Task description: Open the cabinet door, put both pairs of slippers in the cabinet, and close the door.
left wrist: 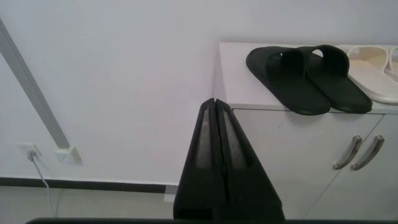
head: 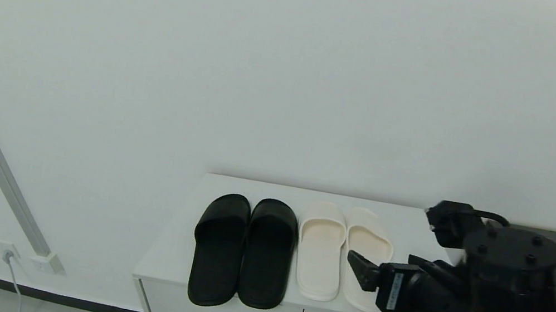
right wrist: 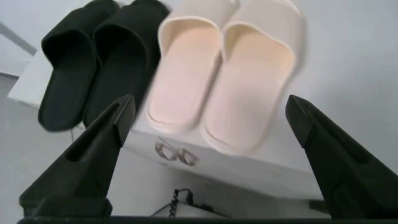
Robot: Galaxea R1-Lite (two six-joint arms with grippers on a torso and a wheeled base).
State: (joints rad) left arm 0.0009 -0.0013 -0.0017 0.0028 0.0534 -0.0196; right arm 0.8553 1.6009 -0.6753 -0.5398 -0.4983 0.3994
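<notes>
Slippers: black pair (head: 242,252), white pair (head: 343,254), side by side on cabinet (head: 165,258).
Left fingers (left wrist: 205,143): closed.
Right fingers (right wrist: 102,146): wide open.

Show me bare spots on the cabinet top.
Bare: the strip of cabinet top between the black slippers and its left edge, and the band behind both pairs along the wall. Crowded: the middle, where the white slippers lie beside the black; the open right gripper hovers by them.

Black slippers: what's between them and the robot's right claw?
The pair of cream rubber slippers on the white cabinet top, beside the black rubber slippers. The head view shows it, the open right gripper at its outer slipper.
</notes>
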